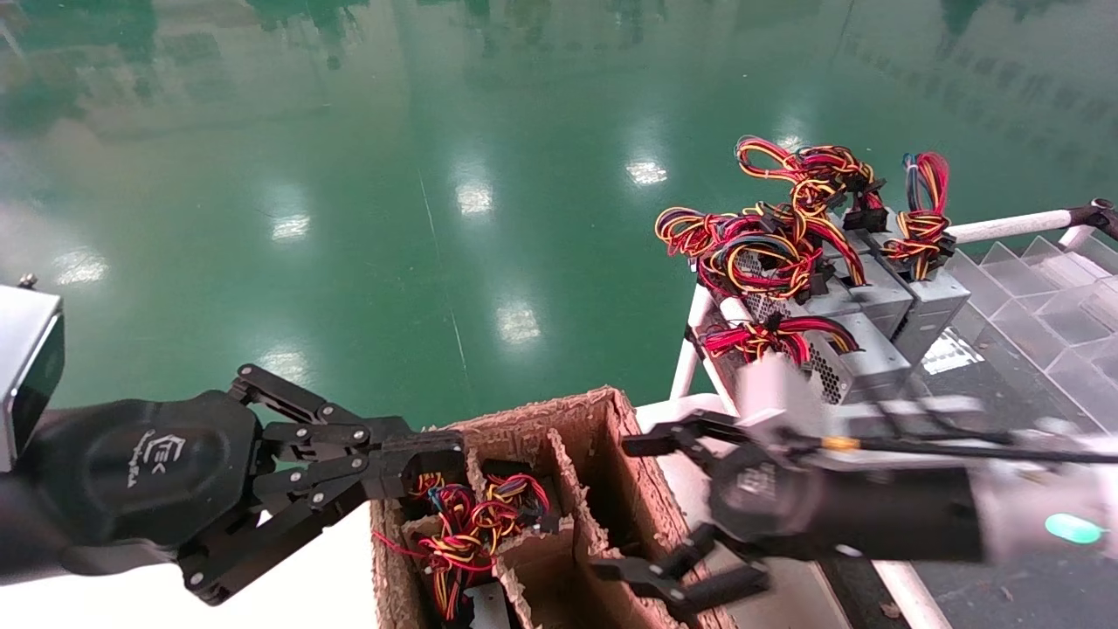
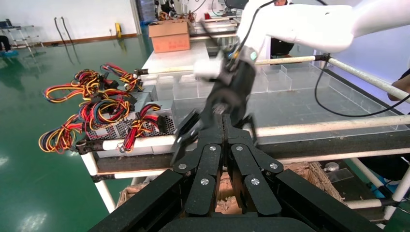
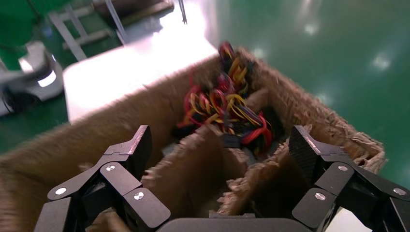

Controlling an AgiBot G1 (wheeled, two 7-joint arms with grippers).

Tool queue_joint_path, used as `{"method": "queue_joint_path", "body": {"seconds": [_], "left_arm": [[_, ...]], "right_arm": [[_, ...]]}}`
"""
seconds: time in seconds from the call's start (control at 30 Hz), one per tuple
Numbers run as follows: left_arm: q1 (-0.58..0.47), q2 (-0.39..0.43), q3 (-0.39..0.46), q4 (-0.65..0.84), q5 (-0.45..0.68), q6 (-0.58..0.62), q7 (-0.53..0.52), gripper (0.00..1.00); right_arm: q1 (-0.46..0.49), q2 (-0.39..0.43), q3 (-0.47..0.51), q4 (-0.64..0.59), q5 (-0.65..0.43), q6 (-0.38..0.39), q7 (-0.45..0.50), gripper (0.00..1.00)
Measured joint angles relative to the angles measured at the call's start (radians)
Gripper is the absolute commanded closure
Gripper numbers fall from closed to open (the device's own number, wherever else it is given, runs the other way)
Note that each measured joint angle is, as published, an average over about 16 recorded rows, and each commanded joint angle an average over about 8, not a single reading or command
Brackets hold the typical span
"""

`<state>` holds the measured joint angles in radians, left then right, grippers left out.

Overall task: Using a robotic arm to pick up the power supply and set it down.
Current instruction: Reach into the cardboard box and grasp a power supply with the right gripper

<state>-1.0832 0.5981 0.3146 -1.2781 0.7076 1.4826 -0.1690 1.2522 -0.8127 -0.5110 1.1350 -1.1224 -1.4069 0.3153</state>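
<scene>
Brown cardboard divider box [image 1: 603,419] sits low centre with several power supplies [image 1: 476,603] down in the left compartments, wires [image 1: 467,524] spilling up; right pincer [image 1: 651,515] hangs over the box's right compartments, fingers wide apart and empty, the wires just ahead of it in the right wrist view [image 3: 227,104]. Left pincer [image 1: 437,459] is at the box's left rim beside those wires, fingers together on nothing. More grey supplies [image 1: 860,323] with wire bundles lie on the raised surface [image 1: 1004,349] at right, well apart from both pincers.
</scene>
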Motion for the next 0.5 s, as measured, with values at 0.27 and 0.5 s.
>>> {"method": "queue_joint_path", "body": {"seconds": [0.27,0.5], "left_arm": [[0.000,0.000,0.000,0.000,0.000,0.000,0.000,0.00],[0.000,0.000,0.001,0.000,0.000,0.000,0.000,0.00]], "right_arm": [[0.039,-0.118,-0.082,-0.022,-0.164,0.081,-0.005,0.96],[0.022,-0.170,-0.109,0.011,-0.230,0.153,0.000,1.00]]}}
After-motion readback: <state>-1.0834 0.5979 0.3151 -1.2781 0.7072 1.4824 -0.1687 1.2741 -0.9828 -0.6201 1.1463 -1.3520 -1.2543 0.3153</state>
